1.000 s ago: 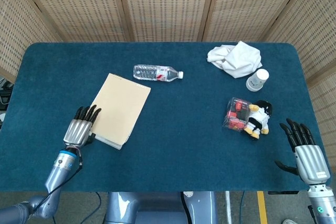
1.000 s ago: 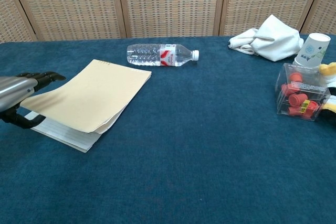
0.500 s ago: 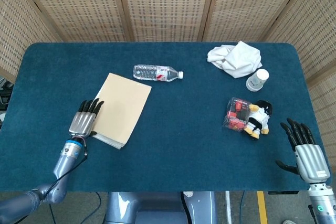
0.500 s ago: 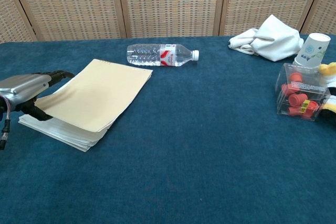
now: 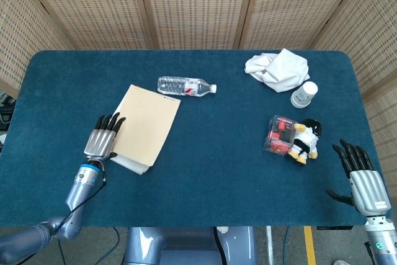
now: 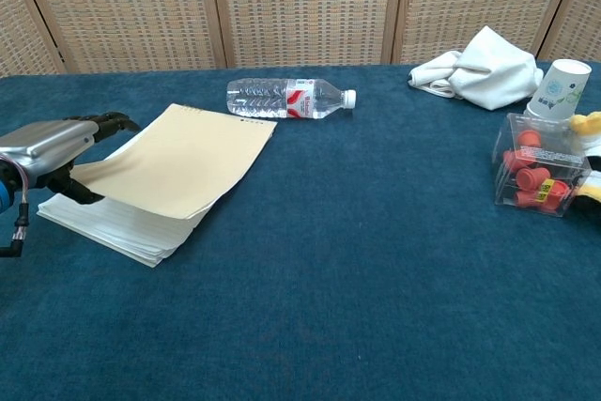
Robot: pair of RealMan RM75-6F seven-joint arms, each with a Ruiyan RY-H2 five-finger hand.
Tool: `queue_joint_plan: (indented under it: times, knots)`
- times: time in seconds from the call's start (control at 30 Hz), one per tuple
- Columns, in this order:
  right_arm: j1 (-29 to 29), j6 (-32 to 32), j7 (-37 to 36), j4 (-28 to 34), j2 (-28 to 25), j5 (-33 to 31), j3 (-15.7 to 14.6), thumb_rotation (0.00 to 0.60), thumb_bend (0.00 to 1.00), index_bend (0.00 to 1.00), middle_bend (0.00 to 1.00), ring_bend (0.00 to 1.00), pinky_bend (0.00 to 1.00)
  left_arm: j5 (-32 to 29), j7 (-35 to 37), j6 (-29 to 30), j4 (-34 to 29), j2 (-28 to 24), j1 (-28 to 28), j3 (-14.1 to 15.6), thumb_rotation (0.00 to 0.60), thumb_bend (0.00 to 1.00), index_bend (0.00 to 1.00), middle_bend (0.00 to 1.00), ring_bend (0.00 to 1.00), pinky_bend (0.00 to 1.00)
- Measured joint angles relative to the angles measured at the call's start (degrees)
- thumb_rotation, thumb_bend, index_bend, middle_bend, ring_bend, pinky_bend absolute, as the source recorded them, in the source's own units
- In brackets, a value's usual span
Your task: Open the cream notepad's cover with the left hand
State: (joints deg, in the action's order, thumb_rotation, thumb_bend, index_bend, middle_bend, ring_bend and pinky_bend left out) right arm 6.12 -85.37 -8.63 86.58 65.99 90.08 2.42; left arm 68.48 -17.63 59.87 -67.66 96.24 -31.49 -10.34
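Note:
The cream notepad (image 5: 147, 124) lies on the left part of the blue table (image 5: 217, 172). Its cover (image 6: 183, 157) is raised at the left edge, showing the white pages (image 6: 113, 223) below. My left hand (image 5: 103, 138) is at that left edge. In the chest view the left hand (image 6: 45, 145) has its fingers over the cover's edge and its thumb under it, so it pinches the cover. My right hand (image 5: 362, 177) hovers over the table's near right corner, fingers spread, holding nothing.
A water bottle (image 5: 185, 85) lies just beyond the notepad. At the far right are a white cloth (image 5: 277, 69) and a paper cup (image 5: 304, 94). A clear box of red pieces (image 5: 280, 134) and a plush toy (image 5: 305, 141) sit ahead of my right hand.
My left hand has moved forward and inward along the notepad's left edge, and the cover has risen higher off the pages. The right hand has stayed put.

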Motion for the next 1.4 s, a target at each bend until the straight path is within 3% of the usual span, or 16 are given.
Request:
queue_joint_plan:
  times: [0.27, 0.3, 0.37, 0.47, 0.57, 0.7, 1.0, 1.23, 1.4]
  knots:
    - [0.0, 0.0, -0.3, 0.2, -0.1, 0.1, -0.1, 0.600, 0.00, 0.01, 0.00, 0.00, 0.00, 1.7, 1.6, 1.7, -0.9, -0.6, 0.5, 0.8, 0.600, 0.49, 0.35, 0.00, 0.00, 0.00]
    - [0.0, 0.0, -0.4, 0.2, -0.1, 0.2, -0.1, 0.600, 0.00, 0.01, 0.00, 0.00, 0.00, 1.8, 1.7, 1.8, -1.1, -0.9, 0.6, 0.9, 0.600, 0.49, 0.38, 0.00, 0.00, 0.00]
    - [0.0, 0.0, -0.4, 0.2, -0.1, 0.2, -0.1, 0.600, 0.00, 0.01, 0.00, 0.00, 0.00, 2.0, 1.9, 2.1, -1.7, -1.4, 0.8, 1.1, 0.600, 0.53, 0.56, 0.00, 0.00, 0.00]
    - [0.0, 0.1, -0.5, 0.3, -0.2, 0.3, -0.2, 0.600, 0.00, 0.01, 0.00, 0.00, 0.00, 2.4, 2.3, 2.6, -2.5, -2.1, 1.2, 1.5, 0.600, 0.60, 0.74, 0.00, 0.00, 0.00]
    - [0.0, 0.1, -0.6, 0.4, -0.2, 0.3, -0.2, 0.600, 0.00, 0.01, 0.00, 0.00, 0.00, 2.9, 2.3, 3.1, -3.1, -2.6, 1.6, 2.0, 0.600, 0.60, 0.82, 0.00, 0.00, 0.00]
    - [0.0, -0.1, -0.6, 0.5, -0.2, 0.5, -0.2, 0.600, 0.00, 0.01, 0.00, 0.00, 0.00, 4.4, 2.9, 3.9, -4.7, -3.8, 2.4, 3.2, 0.600, 0.60, 0.85, 0.00, 0.00, 0.00]
    - [-0.1, -0.5, -0.5, 1.0, -0.3, 1.2, -0.5, 0.600, 0.00, 0.01, 0.00, 0.00, 0.00, 12.9, 8.2, 8.8, -11.1, -11.5, 6.9, 10.2, 0.600, 0.60, 0.86, 0.00, 0.00, 0.00]
    - [-0.1, -0.5, -0.1, 1.4, -0.3, 1.6, -0.8, 0.600, 0.00, 0.01, 0.00, 0.00, 0.00, 20.4, 9.7, 13.1, -17.0, -19.7, 12.2, 19.0, 0.600, 0.60, 0.86, 0.00, 0.00, 0.00]
    - [-0.1, -0.5, 0.2, 1.5, -0.2, 1.7, -0.9, 0.600, 0.00, 0.01, 0.00, 0.00, 0.00, 24.3, 10.8, 15.7, -20.1, -23.3, 15.6, 23.1, 0.600, 0.60, 0.86, 0.00, 0.00, 0.00]
